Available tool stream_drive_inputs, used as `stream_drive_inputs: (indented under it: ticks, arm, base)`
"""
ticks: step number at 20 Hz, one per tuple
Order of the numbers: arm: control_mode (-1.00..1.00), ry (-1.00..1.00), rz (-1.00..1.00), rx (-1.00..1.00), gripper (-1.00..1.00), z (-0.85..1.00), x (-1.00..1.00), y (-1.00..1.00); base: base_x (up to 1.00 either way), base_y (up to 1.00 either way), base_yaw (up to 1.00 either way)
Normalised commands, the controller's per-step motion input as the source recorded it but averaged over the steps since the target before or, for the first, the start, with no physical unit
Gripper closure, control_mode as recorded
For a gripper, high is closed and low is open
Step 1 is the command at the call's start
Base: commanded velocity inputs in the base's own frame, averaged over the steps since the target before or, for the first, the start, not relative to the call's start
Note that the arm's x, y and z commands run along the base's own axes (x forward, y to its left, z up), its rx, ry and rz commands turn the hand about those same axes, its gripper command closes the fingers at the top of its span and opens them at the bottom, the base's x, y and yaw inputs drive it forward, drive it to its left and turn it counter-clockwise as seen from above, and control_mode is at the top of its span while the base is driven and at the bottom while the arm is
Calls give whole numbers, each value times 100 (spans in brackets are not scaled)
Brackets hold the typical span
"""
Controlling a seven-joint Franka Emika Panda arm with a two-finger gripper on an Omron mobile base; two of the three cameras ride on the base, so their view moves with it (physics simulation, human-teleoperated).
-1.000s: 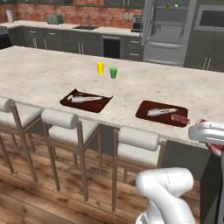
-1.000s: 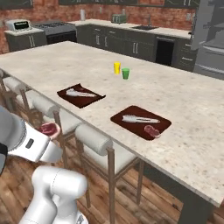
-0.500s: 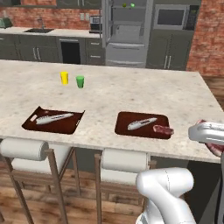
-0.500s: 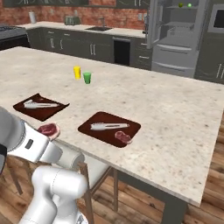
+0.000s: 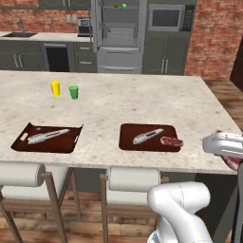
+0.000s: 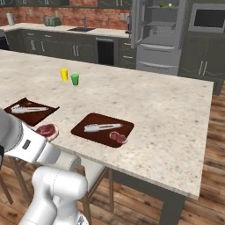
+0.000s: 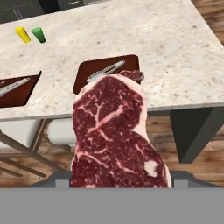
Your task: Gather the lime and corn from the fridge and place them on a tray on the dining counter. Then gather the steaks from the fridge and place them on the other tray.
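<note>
My gripper [image 5: 229, 155] is shut on a reddish marbled steak [image 7: 114, 136], held off the near right edge of the dining counter [image 5: 142, 99]. The same steak [image 6: 47, 129] sits at the hand in the right base view; in the hand view it hides the fingertips. A second steak [image 5: 171, 141] lies on the right-hand dark tray [image 5: 130, 142], beside a silver utensil [image 5: 147, 136]. The left tray [image 5: 21, 142] carries another utensil. Behind the counter the fridge [image 5: 118, 42] stands open, with the small green lime [image 5: 124, 5] on its top shelf.
A yellow cup [image 5: 55, 88] and a green cup [image 5: 73, 91] stand on the counter's far left. White-cushioned stools [image 5: 133, 179] line the near side below the trays. Dark cabinets and a brick wall run along the back.
The whole picture has shifted: the base has turned to the right, so the trays and fridge sit further left in view. The steak stays in the gripper.
</note>
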Motion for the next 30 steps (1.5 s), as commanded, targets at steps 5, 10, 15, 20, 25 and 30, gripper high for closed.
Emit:
stream_drive_inputs:
  ticks: [5, 10, 15, 20, 25, 30]
  arm:
    - [-100, 3, -3, 0, 100, 0, 40, 8]
    - [-100, 6, -10, 0, 100, -3, 100, 48]
    - [-100, 2, -1, 0, 100, -23, 100, 5]
    - [-100, 0, 0, 0, 100, -40, 95, 0]
    - [-100, 0, 0, 0, 100, -47, 78, 0]
    - [-100, 1, 0, -2, 100, -43, 83, -4]
  base:
    - [50, 7, -4]
    - [0, 0, 0]
    - [0, 0, 0]
    - [0, 0, 0]
    - [0, 0, 0]
    - [0, 0, 0]
